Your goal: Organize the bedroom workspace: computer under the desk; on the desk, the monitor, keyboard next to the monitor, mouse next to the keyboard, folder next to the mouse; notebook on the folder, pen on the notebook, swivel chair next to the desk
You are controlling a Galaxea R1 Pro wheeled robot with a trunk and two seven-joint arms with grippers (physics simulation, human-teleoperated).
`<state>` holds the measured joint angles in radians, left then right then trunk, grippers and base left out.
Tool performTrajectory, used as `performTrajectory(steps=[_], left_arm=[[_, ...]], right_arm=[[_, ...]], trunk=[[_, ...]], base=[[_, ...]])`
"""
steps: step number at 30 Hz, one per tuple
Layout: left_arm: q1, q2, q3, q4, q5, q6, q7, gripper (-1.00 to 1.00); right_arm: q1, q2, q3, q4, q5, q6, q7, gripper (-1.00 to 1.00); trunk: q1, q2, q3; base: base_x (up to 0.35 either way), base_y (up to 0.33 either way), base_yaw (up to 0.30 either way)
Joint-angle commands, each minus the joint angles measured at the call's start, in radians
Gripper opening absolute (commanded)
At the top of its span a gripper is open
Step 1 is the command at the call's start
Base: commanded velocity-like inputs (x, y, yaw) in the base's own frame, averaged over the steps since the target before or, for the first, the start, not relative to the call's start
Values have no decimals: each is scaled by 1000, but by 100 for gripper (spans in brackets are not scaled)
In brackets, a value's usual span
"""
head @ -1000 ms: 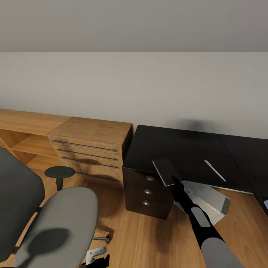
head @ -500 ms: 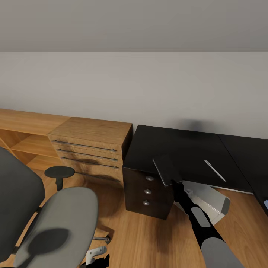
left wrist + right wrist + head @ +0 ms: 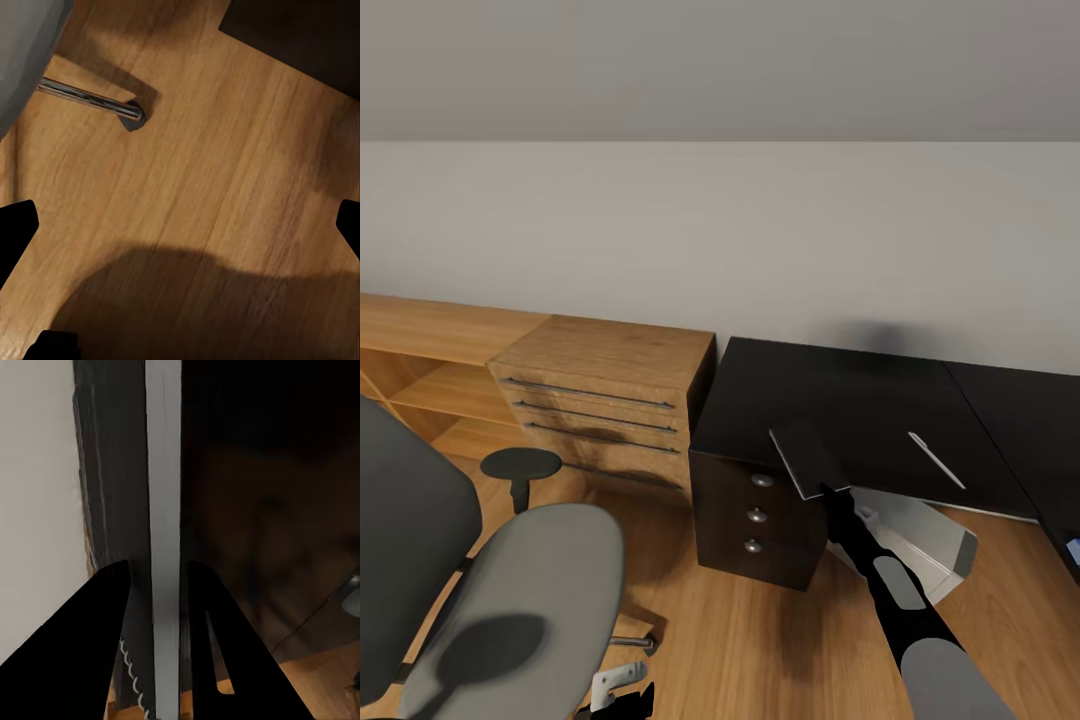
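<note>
The swivel chair (image 3: 510,590) occupies the near left of the head view, its grey seat bare and its black armrest pad toward the light wooden drawer unit (image 3: 605,400) behind it. No folder shows on the seat. The left gripper (image 3: 180,217) hangs low over the wooden floor (image 3: 225,172) beside a chrome leg of the chair base (image 3: 90,97). Its fingertips stand at opposite edges of the left wrist view, so the jaws are wide apart and hold nothing.

Right of the drawer unit stands the black desk (image 3: 840,400) with three silver-knobbed drawers. The right gripper (image 3: 828,492) reaches forward to the desk's near edge, clamped on the dark grey notebook (image 3: 808,458). The right wrist view shows both fingers pressed against the notebook's thin edge (image 3: 163,510). The notebook is held tilted, partly over the desktop, probably for laying it flat there. The white pen (image 3: 937,459) lies on the desk to the right, well apart from the notebook. The light grey computer (image 3: 920,540) sits under the desk.
</note>
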<state>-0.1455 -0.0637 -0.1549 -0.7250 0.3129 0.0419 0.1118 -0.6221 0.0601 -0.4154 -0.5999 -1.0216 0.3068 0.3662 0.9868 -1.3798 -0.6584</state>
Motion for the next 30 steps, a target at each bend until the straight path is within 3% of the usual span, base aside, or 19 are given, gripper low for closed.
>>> performTrajectory(steps=[1,17,27,30], left_arm=[[0,1,-5,-2,9,4,8,100],[0,1,-4,-1,11,4,8,100],[0,1,-5,12,10,4,8,100],[0,1,-5,18,11,4,8,100]], right_arm=[[0,1,-6,0,-5,9,0,-100],[1,-5,-4,-18,-2,16,-2,-100],[2,-9,-5,-146,10,135,-46,-100],[2,-39,-4,-171,12,186,-83,-100]], trunk=[[-4,7,2],[-65,119,52],[-104,189,84],[-115,210,93]], base=[[0,0,0],[0,0,0],[0,0,0],[0,0,0]])
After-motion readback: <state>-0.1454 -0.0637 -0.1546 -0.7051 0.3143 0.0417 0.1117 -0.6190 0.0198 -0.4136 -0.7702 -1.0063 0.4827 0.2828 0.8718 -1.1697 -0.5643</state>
